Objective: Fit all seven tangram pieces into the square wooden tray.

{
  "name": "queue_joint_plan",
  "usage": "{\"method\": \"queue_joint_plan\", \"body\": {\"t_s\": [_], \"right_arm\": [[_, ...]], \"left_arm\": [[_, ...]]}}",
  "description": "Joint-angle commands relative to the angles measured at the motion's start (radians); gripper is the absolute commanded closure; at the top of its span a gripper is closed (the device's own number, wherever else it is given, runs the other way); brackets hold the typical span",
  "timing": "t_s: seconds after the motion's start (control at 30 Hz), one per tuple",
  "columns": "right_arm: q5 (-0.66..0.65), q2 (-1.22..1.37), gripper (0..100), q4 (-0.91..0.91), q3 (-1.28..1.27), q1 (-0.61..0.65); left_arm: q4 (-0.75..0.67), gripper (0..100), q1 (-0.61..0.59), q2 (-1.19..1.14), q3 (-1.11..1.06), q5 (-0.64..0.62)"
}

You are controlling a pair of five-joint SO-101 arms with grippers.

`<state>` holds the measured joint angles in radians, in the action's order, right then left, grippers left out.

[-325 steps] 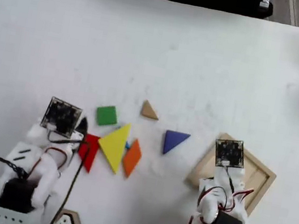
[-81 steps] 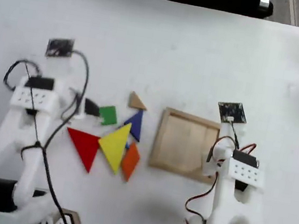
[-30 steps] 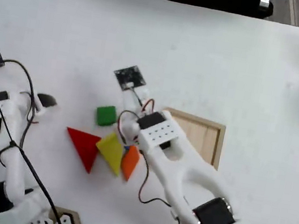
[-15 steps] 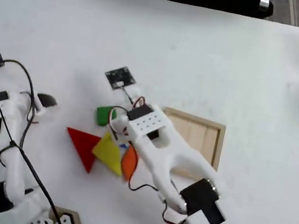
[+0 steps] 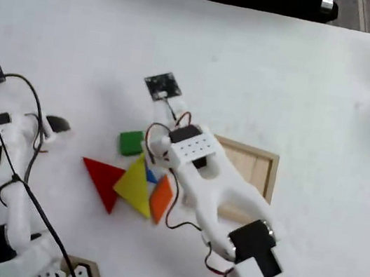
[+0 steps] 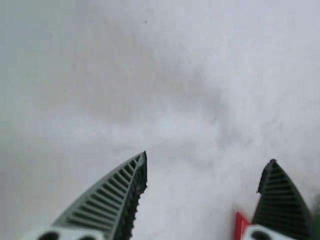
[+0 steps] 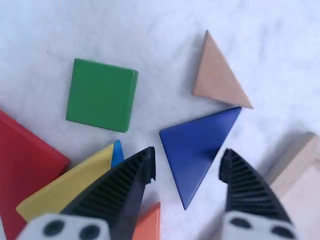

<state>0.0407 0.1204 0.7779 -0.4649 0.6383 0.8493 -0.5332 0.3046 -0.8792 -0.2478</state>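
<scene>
Swung across from the tray's 3 o'clock side, the right arm now lies over the tray's 9 o'clock edge and above the piece cluster, and the left arm has drawn back toward the table's 9 o'clock margin. The right gripper [image 7: 187, 159] hovers with its jaws apart, holding nothing. A narrow corner of the blue triangle [image 7: 197, 140] sits between them, and its body runs outward from the jaws toward the tan triangle [image 7: 216, 77], which lies just beyond, close but apart. Flat on the table, the blue triangle presents its long edge slanted across the jaw line rather than square to it; a wrist turn is probably needed before closing. Seen from above, this piece is at 9 o'clock from the tray [image 5: 262, 167], so the carry runs toward 3 o'clock. The green square [image 7: 101, 95], yellow triangle [image 7: 70, 192] and red triangle [image 7: 25, 165] lie farther toward 9 o'clock. The left gripper [image 6: 206, 165], jaws also apart, is over bare table beyond the red triangle; the right arm is clearly nearer.
</scene>
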Motion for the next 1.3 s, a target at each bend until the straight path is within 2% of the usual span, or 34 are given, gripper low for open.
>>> {"method": "queue_joint_plan", "body": {"t_s": [0.0, 0.13, 0.43, 0.8, 0.97, 1.07, 1.17, 1.27], "right_arm": [[0.011, 0.021, 74.3, -0.042, 0.089, -0.016], [0.017, 0.090, 74.7, -0.039, 0.143, -0.018], [0.121, 0.122, 74.7, 0.002, 0.180, -0.056], [0.126, 0.113, 74.0, 0.058, 0.175, -0.039], [0.123, 0.085, 67.7, 0.101, 0.175, -0.013], [0.107, 0.101, 68.7, 0.102, 0.170, -0.004], [0.034, 0.140, 71.3, 0.105, 0.181, -0.005], [-0.005, 0.160, 73.2, 0.171, 0.229, -0.005]], "left_arm": [[-0.023, 65, -0.007, 0.050, 0.038, -0.014], [-0.023, 65, -0.007, 0.050, 0.037, -0.014], [-0.023, 65, -0.007, 0.050, 0.037, -0.014], [-0.032, 65, -0.005, 0.050, 0.035, -0.012], [-0.049, 65, -0.005, 0.050, 0.031, -0.012], [-0.049, 65, -0.005, 0.050, 0.031, -0.011], [-0.049, 65, -0.005, 0.050, 0.031, -0.011], [-0.049, 65, -0.005, 0.050, 0.031, -0.009]]}}
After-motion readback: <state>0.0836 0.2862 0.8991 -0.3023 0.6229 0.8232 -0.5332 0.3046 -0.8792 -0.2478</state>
